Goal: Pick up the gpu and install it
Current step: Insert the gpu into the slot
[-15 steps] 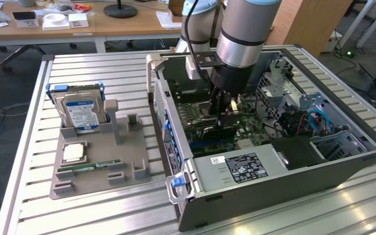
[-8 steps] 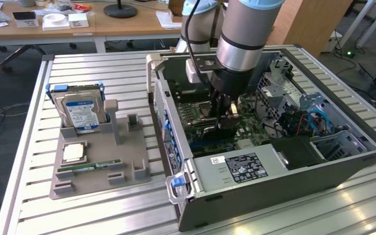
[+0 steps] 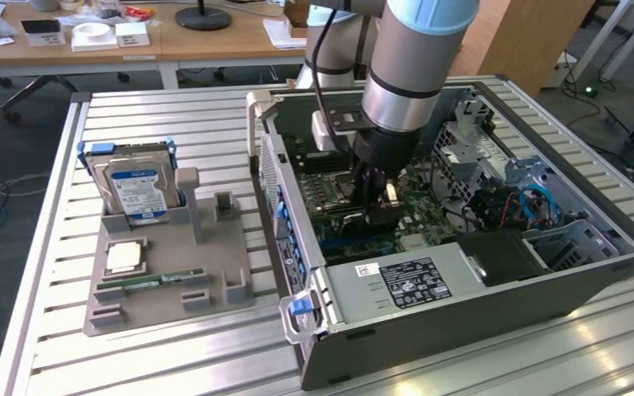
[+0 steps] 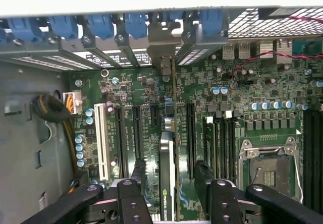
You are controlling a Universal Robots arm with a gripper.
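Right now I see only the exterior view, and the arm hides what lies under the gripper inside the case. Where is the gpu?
Observer: In the wrist view the gpu stands edge-on over the motherboard, between the two sides of the gripper.
Operator: Is it clamped?
Observer: No. The fingers stand open, and bare board shows between each one and the gpu.
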